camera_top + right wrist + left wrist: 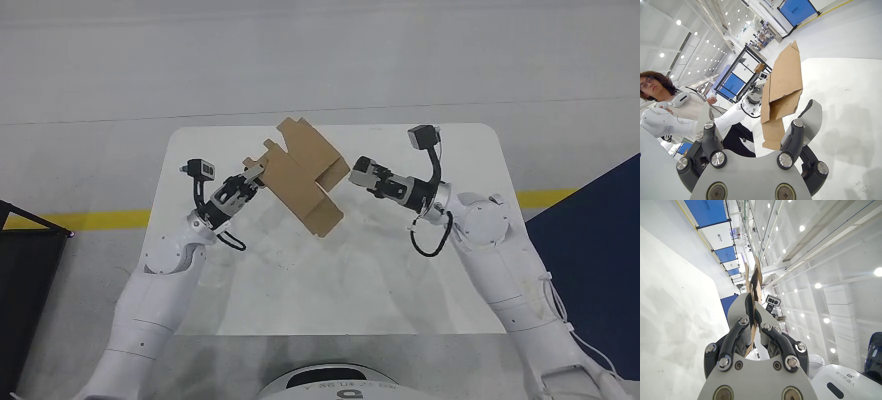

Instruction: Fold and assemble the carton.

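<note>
Flat brown cardboard carton [305, 175], partly folded, held tilted above the rounded white table [400, 290], toward its far edge. Left end effector [252, 183] clamped tight on the carton's edge, thin board pinched between both pads [749, 306]. Right end effector [356, 172] spread wide, gripping nothing, just beside the carton's opposite edge.

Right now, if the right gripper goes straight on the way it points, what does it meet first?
The carton: its near edge lies just ahead of the open right gripper, held up by the left gripper. Whether they touch is unclear.
</note>
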